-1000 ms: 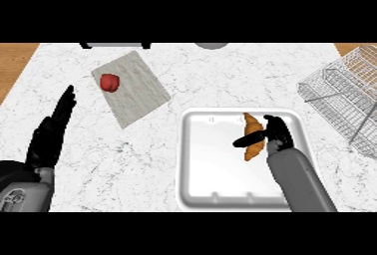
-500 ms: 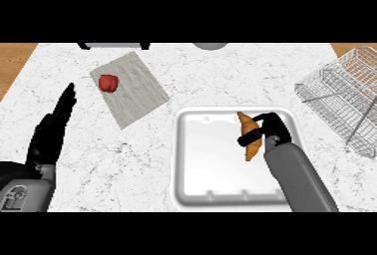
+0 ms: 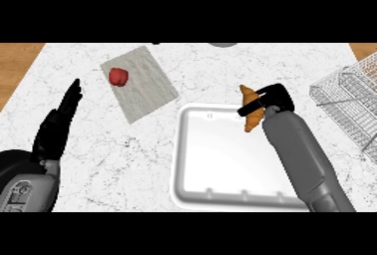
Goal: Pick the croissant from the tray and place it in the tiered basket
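While right hand (image 3: 271,99) fingers clasp one croissant (image 3: 251,114): one tray (image 3: 221,169), one wire basket (image 3: 346,99), left hand (image 3: 57,124) straight-fingered.

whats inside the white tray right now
Nothing visible lies inside the white rectangular tray; the golden croissant is held at its far rim by the right hand. The grey forearm covers the tray's right side.

The desk (image 3: 221,64) is lit brightly and evenly from above, and no glare is seen on its pale marbled top. Shadows are kept faint and soft — a thin dark edge is cast under the tray (image 3: 193,164) at its lower rim, and the inside of the tray is shaded only slightly. Colours are rendered flat and clear — the wire basket (image 3: 346,99) is drawn with fine lines at the right edge.
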{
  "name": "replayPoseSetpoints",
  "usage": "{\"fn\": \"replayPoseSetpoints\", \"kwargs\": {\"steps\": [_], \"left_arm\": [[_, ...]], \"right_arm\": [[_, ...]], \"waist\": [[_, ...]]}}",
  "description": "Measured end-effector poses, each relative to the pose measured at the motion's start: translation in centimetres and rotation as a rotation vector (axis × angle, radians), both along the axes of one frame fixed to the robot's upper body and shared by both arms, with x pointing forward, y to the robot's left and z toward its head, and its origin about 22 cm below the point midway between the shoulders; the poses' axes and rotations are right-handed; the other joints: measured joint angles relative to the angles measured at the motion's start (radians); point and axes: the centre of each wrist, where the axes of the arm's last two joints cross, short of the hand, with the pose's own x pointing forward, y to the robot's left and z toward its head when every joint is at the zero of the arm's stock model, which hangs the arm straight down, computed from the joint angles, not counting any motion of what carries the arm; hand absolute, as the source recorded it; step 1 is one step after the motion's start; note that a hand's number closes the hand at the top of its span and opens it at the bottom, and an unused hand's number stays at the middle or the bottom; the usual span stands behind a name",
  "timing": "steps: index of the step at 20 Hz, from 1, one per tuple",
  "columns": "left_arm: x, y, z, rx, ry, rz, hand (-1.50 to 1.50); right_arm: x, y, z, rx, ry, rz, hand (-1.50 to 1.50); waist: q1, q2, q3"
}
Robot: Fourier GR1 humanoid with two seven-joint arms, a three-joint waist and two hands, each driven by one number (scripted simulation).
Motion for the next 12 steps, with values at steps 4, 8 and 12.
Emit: {"fn": "replayPoseSetpoints", "kwargs": {"steps": [4,8,12], "left_arm": [[0.5,-0.9,0.6,0.002,-0.015,-0.035,0.0],[0.8,-1.3,0.6,0.0,-0.016,-0.047,0.0],[0.7,-1.2,0.5,0.004,-0.011,-0.046,0.0]], "right_arm": [[2.9,-0.6,3.3,-0.123,-0.104,-0.07,1.5],[4.7,-1.1,6.8,-0.231,-0.285,-0.152,1.5],[6.1,-2.1,10.6,-0.397,-0.454,-0.217,1.5]], "waist": [[0.032,0.012,0.001],[0.042,0.014,0.001],[0.045,0.012,0.0]]}}
